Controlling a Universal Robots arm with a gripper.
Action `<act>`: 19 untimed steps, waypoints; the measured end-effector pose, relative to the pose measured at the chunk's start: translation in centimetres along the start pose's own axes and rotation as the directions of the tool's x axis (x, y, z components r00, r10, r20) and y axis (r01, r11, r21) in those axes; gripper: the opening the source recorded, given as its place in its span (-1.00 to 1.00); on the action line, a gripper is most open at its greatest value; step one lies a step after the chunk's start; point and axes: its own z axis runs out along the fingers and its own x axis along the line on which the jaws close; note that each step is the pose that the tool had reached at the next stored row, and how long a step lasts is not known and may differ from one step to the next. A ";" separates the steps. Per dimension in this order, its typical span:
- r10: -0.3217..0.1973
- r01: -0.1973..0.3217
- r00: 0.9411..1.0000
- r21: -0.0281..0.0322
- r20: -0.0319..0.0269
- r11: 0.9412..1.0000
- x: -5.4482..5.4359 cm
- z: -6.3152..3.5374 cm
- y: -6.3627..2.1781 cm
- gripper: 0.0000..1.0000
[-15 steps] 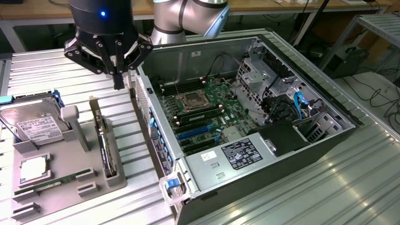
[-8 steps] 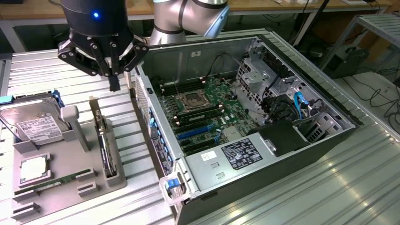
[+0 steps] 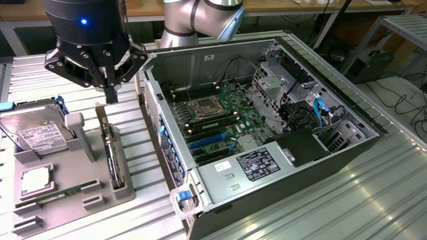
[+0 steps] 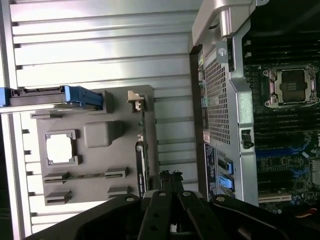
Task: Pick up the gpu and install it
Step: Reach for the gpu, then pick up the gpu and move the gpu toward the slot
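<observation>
Arm: Universal Robots arm over the holder side of the table (image 3: 333, 200), beside the open computer case (image 3: 200, 65).
Gripper: the gripper (image 3: 111, 97) (image 4: 171, 176) points down, close above the far end of the gpu.
Fingers: the fingers (image 3: 112, 90) are pressed together with nothing between them. Whether they touch the card cannot be told.
Gpu: the gpu (image 3: 115, 155) (image 4: 141, 157) stands on its long edge in a slot of the grey holder (image 3: 67, 165) (image 4: 100, 135), on the side of the holder nearest the case.
Holder contents: a hard drive (image 3: 37, 132) with a white label, a processor chip (image 3: 33, 182) (image 4: 60, 148) in a square pocket, and a narrow green memory stick (image 3: 57, 194) standing on its edge.
Computer case: it lies on its side with the panel off, just beside the holder on the exterior view's right.
Case interior: the motherboard (image 3: 213, 115) with its processor socket (image 3: 203, 106) (image 4: 292, 86) is exposed, and a power supply (image 3: 253, 162) sits at the near end.
Expansion slots: blue and black slots show on the board, with no card seated in them.
</observation>
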 end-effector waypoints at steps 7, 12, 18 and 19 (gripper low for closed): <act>-0.026 0.026 1.000 -0.001 -0.001 1.000 1.2 -0.03 -0.11 -0.79; -0.046 0.046 0.999 -0.001 -0.002 0.999 2.4 -0.05 -0.20 -0.79; -0.052 0.052 0.999 -0.002 -0.002 0.999 2.9 -0.07 -0.24 -0.79; -0.052 0.052 0.999 -0.002 -0.002 0.999 2.9 -0.07 -0.24 -0.79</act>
